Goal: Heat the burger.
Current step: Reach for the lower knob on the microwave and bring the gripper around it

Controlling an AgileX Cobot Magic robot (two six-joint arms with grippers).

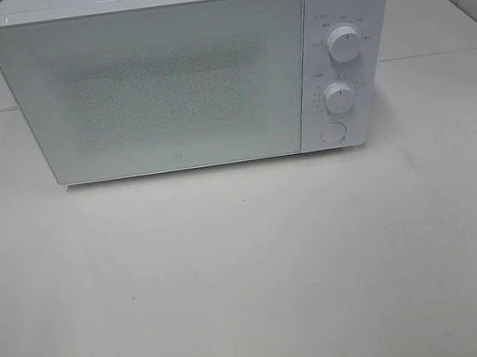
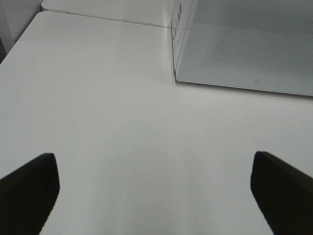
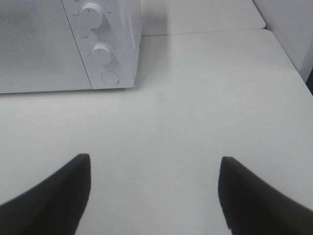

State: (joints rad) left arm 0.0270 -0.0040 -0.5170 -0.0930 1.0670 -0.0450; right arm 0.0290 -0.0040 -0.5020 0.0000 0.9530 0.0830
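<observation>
— Where is the burger?
— Unseen; the microwave (image 1: 159, 84) at the table's (image 1: 249, 272) far edge is shut. The left gripper (image 2: 154, 161) and right gripper (image 3: 155, 160) gape empty. The right probably should pinch the lower knob (image 1: 340, 98) squarely.

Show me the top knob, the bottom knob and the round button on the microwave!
top knob (image 1: 345, 43): high camera view, on the middle of its round face.
bottom knob (image 1: 340, 97): high camera view, on the middle of its round face.
round button (image 1: 332, 132): high camera view, on its flat middle, below both knobs.
</observation>
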